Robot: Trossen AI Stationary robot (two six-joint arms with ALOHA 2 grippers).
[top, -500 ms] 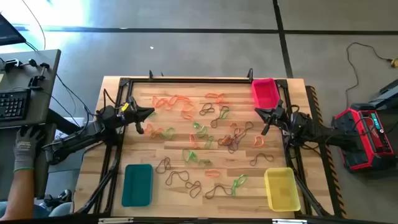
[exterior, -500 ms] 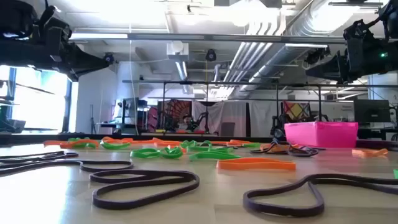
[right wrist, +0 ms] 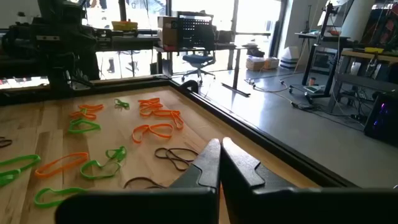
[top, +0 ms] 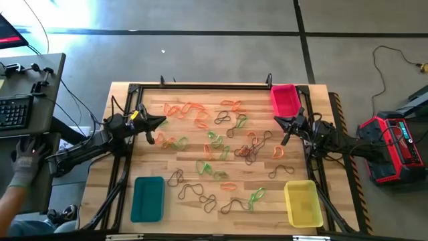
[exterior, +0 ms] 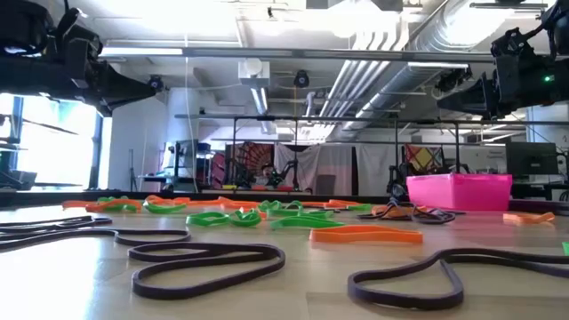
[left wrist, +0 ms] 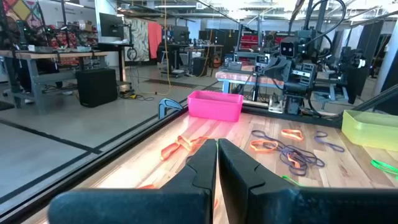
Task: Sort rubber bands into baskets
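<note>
Several orange, green and dark rubber bands point(top: 221, 150) lie loose and flat across the wooden table. The pink basket point(top: 284, 99) stands at the far right corner, the teal basket point(top: 148, 198) at the near left and the yellow basket point(top: 303, 203) at the near right. My left gripper point(top: 160, 121) hovers shut over the table's left side and points toward the right. My right gripper point(top: 277, 120) hovers shut over the right side, just near of the pink basket, and points left. Neither holds anything. In the left wrist view the shut gripper point(left wrist: 217, 152) faces the pink basket point(left wrist: 215, 104).
A black metal frame point(top: 200, 86) runs along the table's far edge and sides. A person's gloved hand point(top: 27, 164) rests by a keyboard desk left of the table. A red device point(top: 391, 144) sits on the floor to the right. Dark bands point(exterior: 209, 258) lie nearest the front edge.
</note>
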